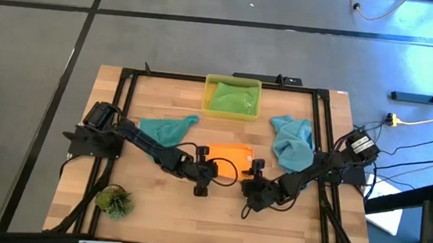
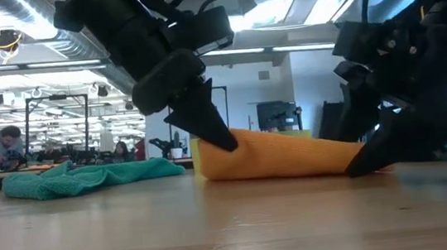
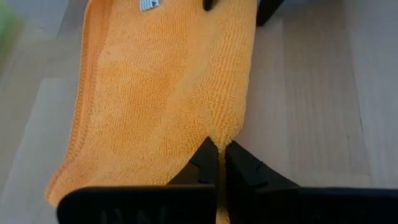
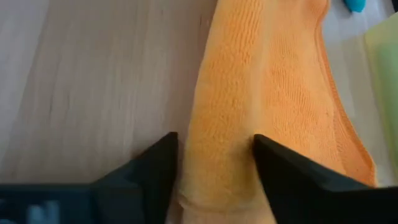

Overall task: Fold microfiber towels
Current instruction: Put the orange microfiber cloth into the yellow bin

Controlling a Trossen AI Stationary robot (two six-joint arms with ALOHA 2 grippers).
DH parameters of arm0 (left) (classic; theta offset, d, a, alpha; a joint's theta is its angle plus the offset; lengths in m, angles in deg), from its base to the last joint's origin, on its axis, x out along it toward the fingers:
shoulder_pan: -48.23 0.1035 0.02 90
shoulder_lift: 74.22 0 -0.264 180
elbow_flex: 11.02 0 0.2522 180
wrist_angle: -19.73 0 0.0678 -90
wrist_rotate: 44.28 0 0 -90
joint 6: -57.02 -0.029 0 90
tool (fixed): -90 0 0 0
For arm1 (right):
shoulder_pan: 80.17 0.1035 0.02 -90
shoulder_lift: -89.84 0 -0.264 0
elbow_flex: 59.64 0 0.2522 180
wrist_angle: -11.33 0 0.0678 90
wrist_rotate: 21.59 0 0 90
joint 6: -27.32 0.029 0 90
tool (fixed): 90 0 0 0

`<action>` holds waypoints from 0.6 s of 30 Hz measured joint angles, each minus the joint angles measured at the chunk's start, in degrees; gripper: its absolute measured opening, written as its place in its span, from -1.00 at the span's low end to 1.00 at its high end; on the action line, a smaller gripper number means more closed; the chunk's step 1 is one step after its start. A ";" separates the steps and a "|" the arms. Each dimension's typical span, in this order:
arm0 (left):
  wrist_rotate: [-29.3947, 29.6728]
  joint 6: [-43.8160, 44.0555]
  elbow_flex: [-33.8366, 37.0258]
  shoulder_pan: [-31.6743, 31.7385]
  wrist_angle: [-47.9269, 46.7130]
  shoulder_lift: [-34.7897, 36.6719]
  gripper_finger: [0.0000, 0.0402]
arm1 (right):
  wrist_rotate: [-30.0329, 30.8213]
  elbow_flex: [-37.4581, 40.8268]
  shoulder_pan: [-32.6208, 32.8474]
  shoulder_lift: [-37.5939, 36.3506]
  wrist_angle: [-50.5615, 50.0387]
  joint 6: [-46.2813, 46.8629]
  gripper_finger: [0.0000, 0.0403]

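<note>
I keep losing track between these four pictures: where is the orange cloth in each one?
High view: orange towel at table centre, between both grippers.
Low view: centre, lying on the wood.
Left wrist view: fills the middle.
Right wrist view: centre-right.
Shared landmark: the wooden table.

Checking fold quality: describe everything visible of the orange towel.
The orange towel is looped microfibre, a broad rectangle with its near edge raised at mid-table, below the yellow bin. A small white tag shows at one end. The left gripper is shut, pinching one end; the right gripper's fingers straddle the other end, the cloth bunched between them. Both teal towels lie apart from it.
</note>
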 joint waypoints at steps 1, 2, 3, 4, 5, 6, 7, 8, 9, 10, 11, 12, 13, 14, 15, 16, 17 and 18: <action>-0.02 0.00 -0.04 0.00 0.00 0.00 -1.00 | 0.00 0.02 0.00 0.00 -0.27 -0.02 -0.01; -0.06 0.00 -0.06 0.00 0.02 0.02 -1.00 | 0.00 0.04 0.00 0.02 -0.59 -0.04 -0.11; -0.07 0.00 -0.08 0.00 0.00 0.02 -1.00 | 0.00 0.04 0.00 0.04 -0.96 -0.04 -0.21; -0.06 0.01 -0.08 0.00 0.02 0.02 -1.00 | 0.02 0.06 0.00 0.04 -1.43 0.02 -0.31; -0.06 0.08 -0.08 0.00 0.04 0.02 -1.00 | 0.01 0.09 0.00 0.04 -1.88 0.55 -0.41; -0.04 0.23 -0.08 0.00 0.18 0.02 -1.00 | 0.00 0.10 0.00 0.03 -2.13 1.52 -0.50; -0.04 0.26 -0.08 0.00 0.36 0.02 -1.00 | -0.03 0.14 -0.03 -0.20 -2.53 2.31 -0.60; -0.04 0.26 -0.08 0.00 0.37 0.03 -1.00 | -0.43 0.20 -0.07 -0.59 -2.93 2.91 -0.69; -0.04 0.24 -0.08 0.00 0.33 0.04 -1.00 | -1.43 0.20 -0.13 -1.11 -3.00 3.03 -0.78; -0.05 0.20 -0.08 0.02 0.27 0.04 -1.00 | -2.24 0.20 -0.25 -1.70 -3.20 2.96 -0.88; -0.06 0.00 -0.08 0.09 0.20 0.04 -1.00 | -2.70 0.20 -0.44 -2.40 -3.47 2.82 -0.93; -0.07 -0.06 -0.08 0.14 0.14 0.16 -1.00 | -2.95 0.20 -0.50 -3.29 -4.02 2.65 -0.94; -0.11 -0.09 -0.08 0.26 -0.34 0.71 -1.00 | -2.95 0.19 -0.57 -4.35 -5.02 2.26 -0.94; -0.11 -0.11 -0.09 0.50 -0.36 1.26 -1.00 | -2.93 -0.05 -0.86 -5.60 -6.27 1.55 -0.94; -0.11 -0.20 -0.16 0.78 -0.15 1.95 -1.00 | -2.79 -0.26 -1.12 -7.04 -7.70 1.23 -0.94; -0.08 -0.77 -0.19 1.06 -0.78 2.85 -1.00 | -2.76 -0.44 -1.54 -8.67 -9.07 0.70 -0.95; -0.06 -1.61 -0.19 1.43 -1.75 3.83 -1.00 | -2.74 -0.52 -2.06 -10.46 -9.94 -0.31 -0.96; 0.18 -2.25 -0.19 1.80 -2.29 4.84 -1.00 | -2.69 -0.66 -2.71 -12.34 -10.37 -1.55 -0.97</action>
